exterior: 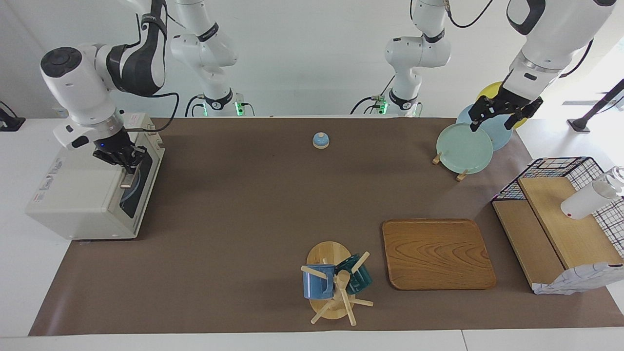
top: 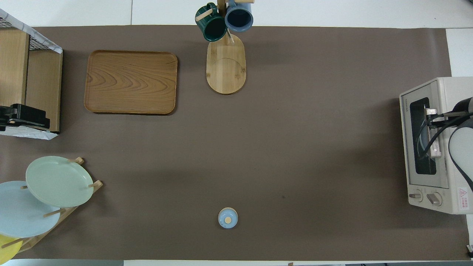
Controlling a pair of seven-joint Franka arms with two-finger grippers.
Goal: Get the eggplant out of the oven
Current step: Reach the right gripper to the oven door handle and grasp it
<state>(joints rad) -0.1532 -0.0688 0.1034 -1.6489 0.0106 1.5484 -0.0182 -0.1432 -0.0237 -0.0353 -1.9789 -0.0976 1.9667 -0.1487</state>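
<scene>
The cream-white oven (exterior: 83,195) stands at the right arm's end of the table, with its dark glass door facing the table's middle. It also shows in the overhead view (top: 443,147). My right gripper (exterior: 127,163) is down at the door's metal bar handle (top: 435,142), at the top of the door. The door looks closed. A round plate shows faintly through the glass. The eggplant is hidden. My left gripper (exterior: 493,123) is open and empty, up in the air near the wire shelf rack, and waits there.
A wooden rack holds a green plate (exterior: 464,147), a blue plate and a yellow plate. A small blue bell (exterior: 321,140) sits near the robots. A wooden tray (exterior: 436,253), a mug tree with two mugs (exterior: 334,282) and a wire shelf rack (exterior: 560,214) are also here.
</scene>
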